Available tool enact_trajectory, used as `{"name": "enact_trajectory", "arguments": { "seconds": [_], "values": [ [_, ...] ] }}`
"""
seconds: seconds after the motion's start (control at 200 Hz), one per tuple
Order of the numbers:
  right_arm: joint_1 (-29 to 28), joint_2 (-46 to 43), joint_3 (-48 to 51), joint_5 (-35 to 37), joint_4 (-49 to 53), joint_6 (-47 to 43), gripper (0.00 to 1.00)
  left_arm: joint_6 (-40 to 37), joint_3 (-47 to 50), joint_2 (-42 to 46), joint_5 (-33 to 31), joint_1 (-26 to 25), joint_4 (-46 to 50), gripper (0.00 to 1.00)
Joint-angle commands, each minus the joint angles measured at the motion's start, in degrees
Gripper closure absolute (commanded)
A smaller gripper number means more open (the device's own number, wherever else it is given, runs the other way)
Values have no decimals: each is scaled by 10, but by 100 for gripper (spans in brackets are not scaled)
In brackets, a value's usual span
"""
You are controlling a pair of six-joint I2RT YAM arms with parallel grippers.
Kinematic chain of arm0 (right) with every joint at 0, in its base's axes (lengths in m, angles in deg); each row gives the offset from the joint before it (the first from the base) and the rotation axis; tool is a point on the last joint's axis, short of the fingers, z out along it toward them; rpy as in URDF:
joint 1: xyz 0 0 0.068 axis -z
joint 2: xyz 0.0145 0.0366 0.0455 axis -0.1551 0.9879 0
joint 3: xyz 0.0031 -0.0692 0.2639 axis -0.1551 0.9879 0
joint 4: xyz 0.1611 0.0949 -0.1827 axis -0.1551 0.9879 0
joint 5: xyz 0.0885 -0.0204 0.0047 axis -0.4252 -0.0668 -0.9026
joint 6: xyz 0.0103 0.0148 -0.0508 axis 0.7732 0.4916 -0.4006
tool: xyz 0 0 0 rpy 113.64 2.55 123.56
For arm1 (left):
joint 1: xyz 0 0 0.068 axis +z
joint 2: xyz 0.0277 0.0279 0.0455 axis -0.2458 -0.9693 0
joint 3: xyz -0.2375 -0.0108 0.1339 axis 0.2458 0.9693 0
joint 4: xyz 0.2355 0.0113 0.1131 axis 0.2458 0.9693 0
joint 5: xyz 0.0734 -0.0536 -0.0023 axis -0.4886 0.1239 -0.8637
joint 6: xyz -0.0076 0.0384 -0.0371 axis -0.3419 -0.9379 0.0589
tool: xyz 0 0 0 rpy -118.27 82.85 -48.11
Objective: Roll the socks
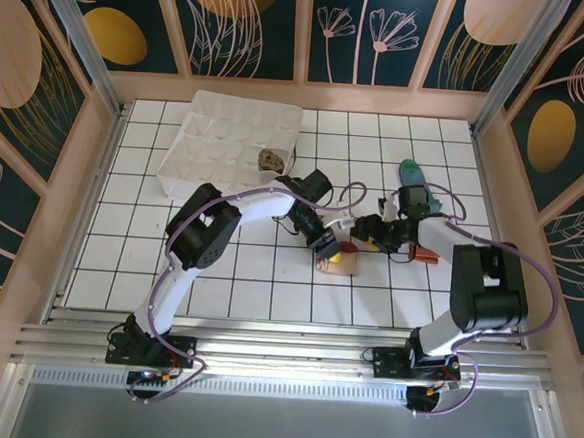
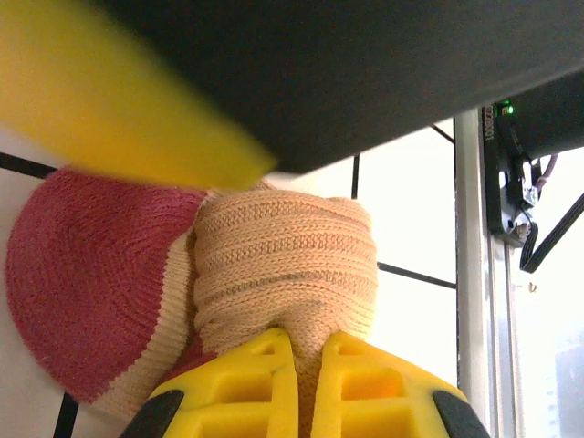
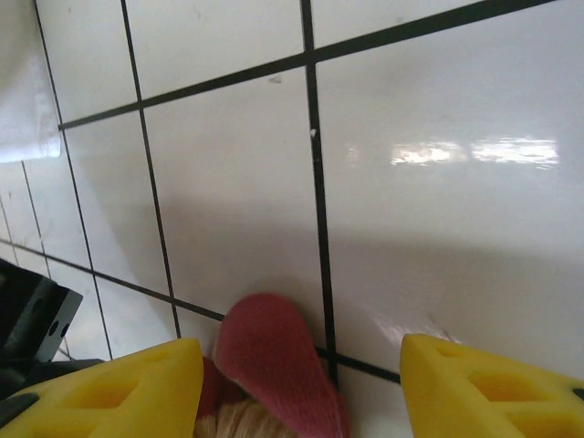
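The beige sock (image 2: 283,265) with a red toe (image 2: 91,283) lies partly rolled on the white tiles, seen from above at mid-table (image 1: 341,266). My left gripper (image 2: 306,342) is shut on it, its yellow fingertips pinching the beige roll. My right gripper (image 3: 297,370) stands open just beside the sock, the red toe (image 3: 269,360) lying between its spread fingers without touching them. From above, the left gripper (image 1: 326,247) and right gripper (image 1: 357,234) meet over this sock. The blue-grey sock (image 1: 415,178) with a green toe lies behind the right arm. The mottled brown sock (image 1: 271,159) sits in the tray.
A white compartment tray (image 1: 217,144) stands at the back left of the tiled table (image 1: 228,275). A wooden frame (image 1: 84,184) walls in the table on the left, right and back. A small orange thing (image 1: 425,255) lies by the right arm.
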Motion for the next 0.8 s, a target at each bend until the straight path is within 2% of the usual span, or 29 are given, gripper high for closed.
{"name": "enact_trajectory", "arguments": {
  "seconds": [0.0, 0.17, 0.395, 0.485, 0.616, 0.681, 0.791],
  "values": [
    [-4, -52, 22, 36, 43, 32, 41, 62, 16, -55, -112, 0, -2, 100],
    [-34, -104, 94, -8, -25, 81, 41, 112, 3, -60, -143, 2, -31, 97],
    [-48, -54, 90, 8, -18, 78, 46, 142, -7, -65, -164, 2, -45, 95],
    [-47, -13, 87, 39, 0, 75, 51, 131, 2, -56, -167, 2, -50, 94],
    [-47, 23, 85, 73, 21, 65, 66, 98, 39, -19, -184, 2, -75, 90],
    [-46, 29, 87, 83, 27, 60, 73, 75, 74, 15, -194, 2, -101, 86],
    [-46, 30, 94, 82, 21, 55, 80, 35, 153, 95, -209, 2, -179, 75]
  ]
}}
